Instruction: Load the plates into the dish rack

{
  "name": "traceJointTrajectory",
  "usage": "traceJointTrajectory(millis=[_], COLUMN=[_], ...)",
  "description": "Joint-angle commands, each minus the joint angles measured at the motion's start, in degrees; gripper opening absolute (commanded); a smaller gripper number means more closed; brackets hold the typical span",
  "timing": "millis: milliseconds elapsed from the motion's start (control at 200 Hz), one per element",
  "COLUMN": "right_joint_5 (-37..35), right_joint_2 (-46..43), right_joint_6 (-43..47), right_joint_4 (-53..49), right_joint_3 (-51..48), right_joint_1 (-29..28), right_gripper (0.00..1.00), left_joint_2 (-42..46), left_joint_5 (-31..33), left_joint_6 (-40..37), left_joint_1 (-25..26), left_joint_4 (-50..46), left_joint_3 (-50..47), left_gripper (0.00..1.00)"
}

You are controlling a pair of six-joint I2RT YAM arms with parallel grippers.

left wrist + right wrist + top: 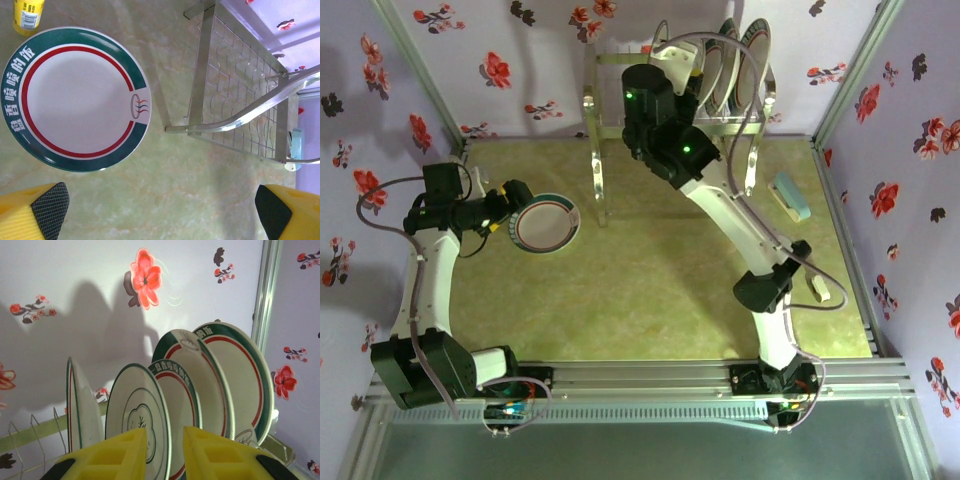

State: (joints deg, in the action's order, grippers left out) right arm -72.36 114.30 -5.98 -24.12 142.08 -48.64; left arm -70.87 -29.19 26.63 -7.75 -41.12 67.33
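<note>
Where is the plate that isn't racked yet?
The plate lies flat on the table, on the left side in the top view, next to the open left gripper and left of the dish rack.

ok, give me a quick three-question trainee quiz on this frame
1. How many plates stand in the dish rack?
2. True or false: the left claw is gripping the lone plate on the table.
3. The lone plate's rim is: A plain white; B green and red bands; C blue checks.
Key: 1) five; 2) false, the claw is open and clear of the plate; 3) B.
</note>
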Motion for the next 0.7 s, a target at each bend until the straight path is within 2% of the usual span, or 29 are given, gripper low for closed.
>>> traceJointTrajectory(millis=[0, 80, 220, 260, 320, 460, 695], right_joint_5=[2.1, 3.5, 7.0, 8.5, 10.3, 14.1, 18.2], right_joint_2=[-6.3, -9.8, -15.5, -17.8, -22.0, -31.5, -44.2], right_joint_6=[-4.5, -6.0, -9.5, -10.7, -13.4, -16.3, -22.2], right_joint_4=[-1.3, -4.0, -10.9, -11.9, -12.0, -12.2, -21.5], right_joint_3=[-2.6, -5.1, -9.8, -12.9, -19.4, -32.9, -50.0], right_joint_1=[0.3, 0.4, 0.8, 1.2, 1.8, 3.4, 3.9], right_gripper=[0.32, 0.43, 0.77, 0.88, 0.99, 0.99, 0.99], left_joint_2=[1.0, 0.9, 0.9, 1.1, 1.2, 1.5, 3.6], left_joint_5=[0.0, 0.5, 3.1, 4.4, 6.3, 10.5, 12.5], left_joint_6=[0.4, 0.5, 1.8, 2.7, 4.1, 7.7, 17.0], left_joint_1=[0.4, 0.4, 0.4, 0.4, 0.4, 0.4, 0.4], left_joint_4=[-1.0, -1.6, -2.9, -3.2, -4.0, -5.7, -1.0], left_joint_3=[0.5, 1.0, 1.7, 1.6, 1.5, 0.2, -5.8], left_gripper=[1.0, 1.0, 1.0, 1.0, 1.0, 1.0, 1.0])
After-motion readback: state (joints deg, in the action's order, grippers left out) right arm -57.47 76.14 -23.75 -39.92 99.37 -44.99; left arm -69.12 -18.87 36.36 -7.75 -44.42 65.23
